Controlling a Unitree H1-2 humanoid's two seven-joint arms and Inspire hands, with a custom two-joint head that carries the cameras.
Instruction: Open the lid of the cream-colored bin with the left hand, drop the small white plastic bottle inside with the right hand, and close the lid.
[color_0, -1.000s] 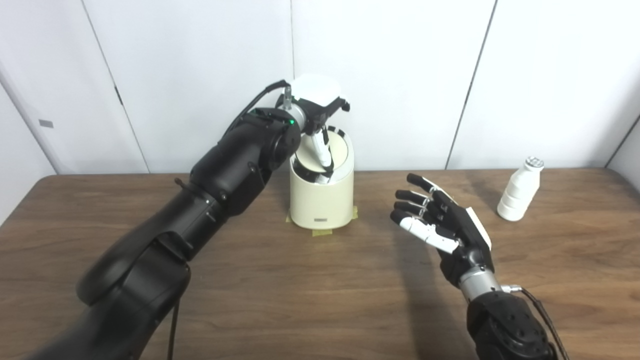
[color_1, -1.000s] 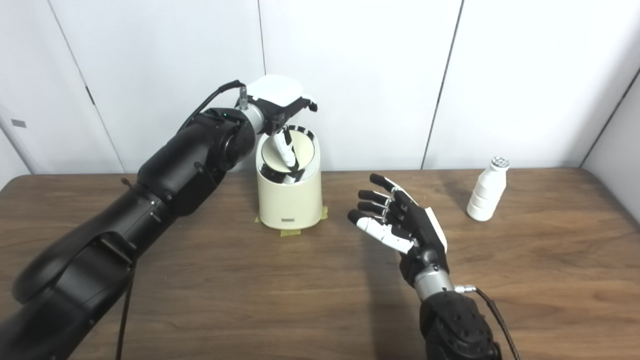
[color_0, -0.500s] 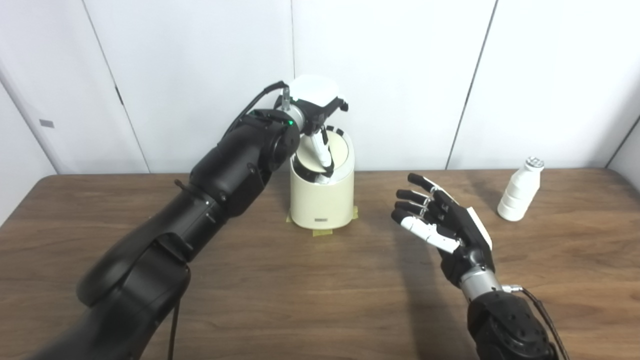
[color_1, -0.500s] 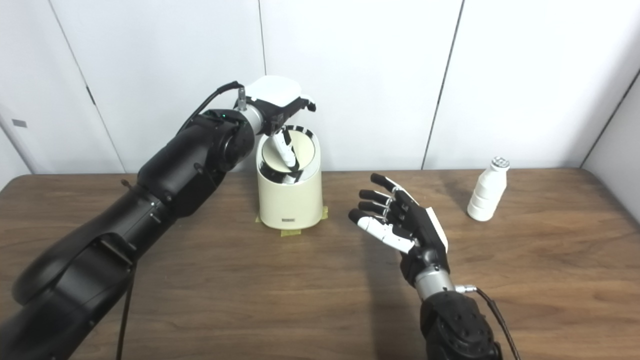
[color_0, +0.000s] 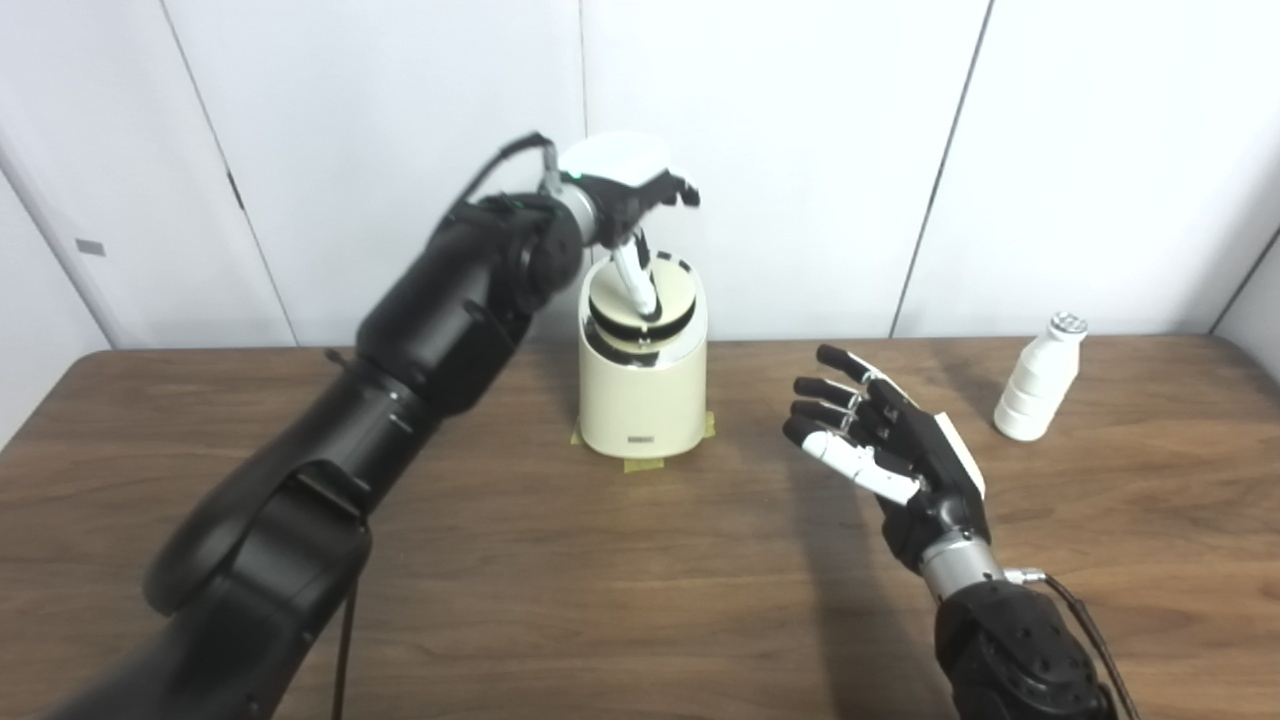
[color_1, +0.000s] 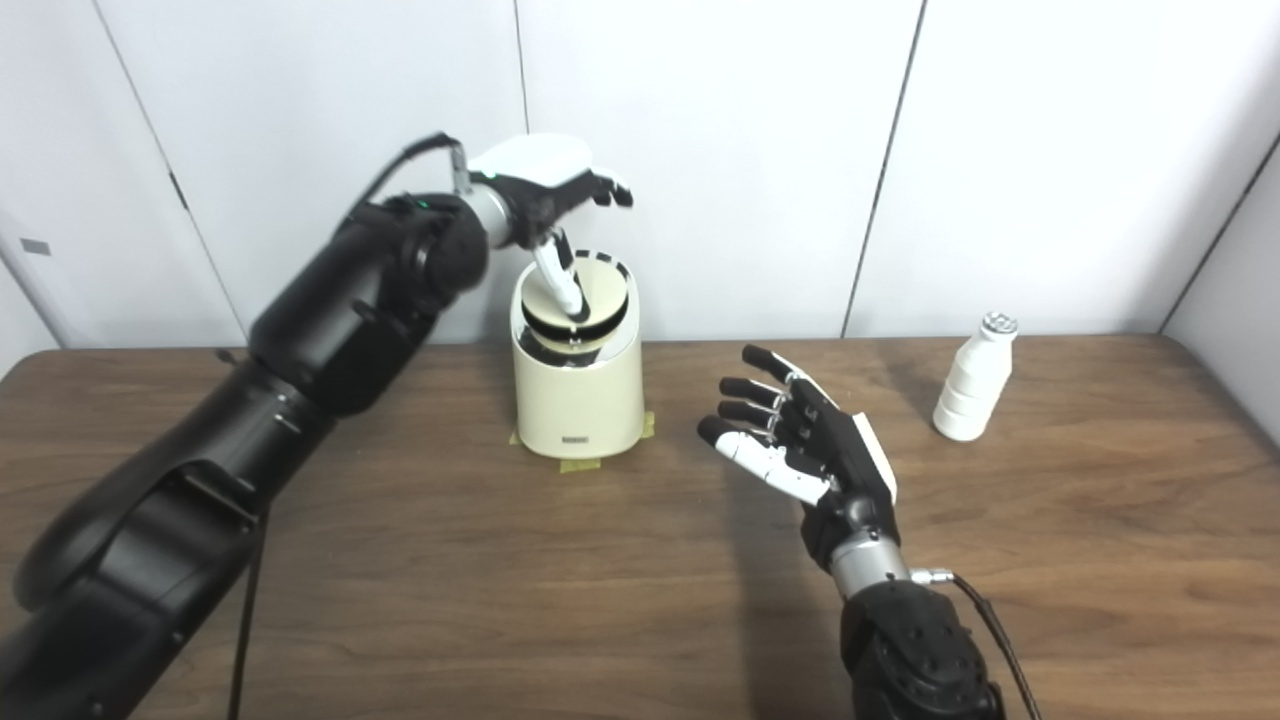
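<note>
The cream-colored bin (color_0: 640, 400) stands on the table near the back wall. Its round swing lid (color_0: 668, 297) is tipped only slightly, with a dark gap showing at the front. My left hand (color_0: 625, 185) hovers above the bin, fingers spread, one white finger reaching down onto the lid. The small white plastic bottle (color_0: 1037, 392) stands upright at the far right of the table, apart from both hands. My right hand (color_0: 890, 450) is open, fingers apart, between bin and bottle, holding nothing.
The wooden table (color_0: 600, 600) runs up to white wall panels just behind the bin. Yellow tape (color_0: 640, 464) shows under the bin's base. My left arm (color_0: 400, 400) crosses the left half of the table.
My left hand has risen and drawn back a little, and the lid has swung from shut to slightly open. The right hand and the bottle have not moved.
</note>
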